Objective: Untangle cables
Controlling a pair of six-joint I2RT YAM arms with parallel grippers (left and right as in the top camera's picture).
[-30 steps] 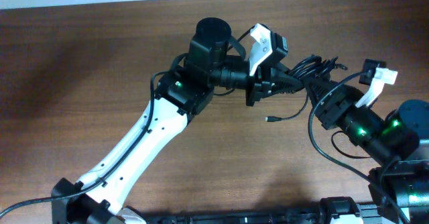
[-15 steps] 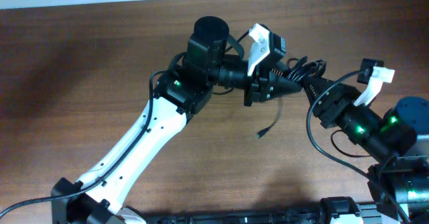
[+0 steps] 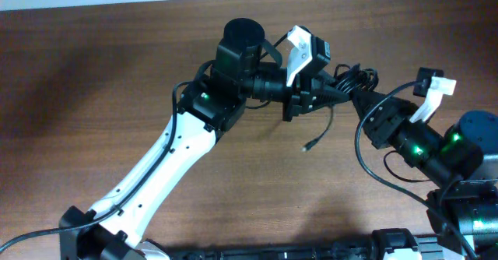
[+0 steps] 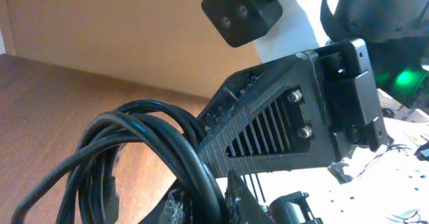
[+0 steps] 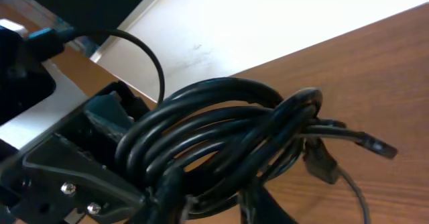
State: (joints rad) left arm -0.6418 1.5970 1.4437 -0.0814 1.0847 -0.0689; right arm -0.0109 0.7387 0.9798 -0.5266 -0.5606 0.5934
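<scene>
Jaws of the right gripper were clenched on the cables, a coiled black bundle. Jaws of the left gripper grasped the same bundle from the opposite side, with strands passing between them. Nearest the worktop's front edge, one loose strand trailed down to its plug end; contact with the surface could not be determined. Beyond it, the bundle sat right of centre, toward the far edge.
</scene>
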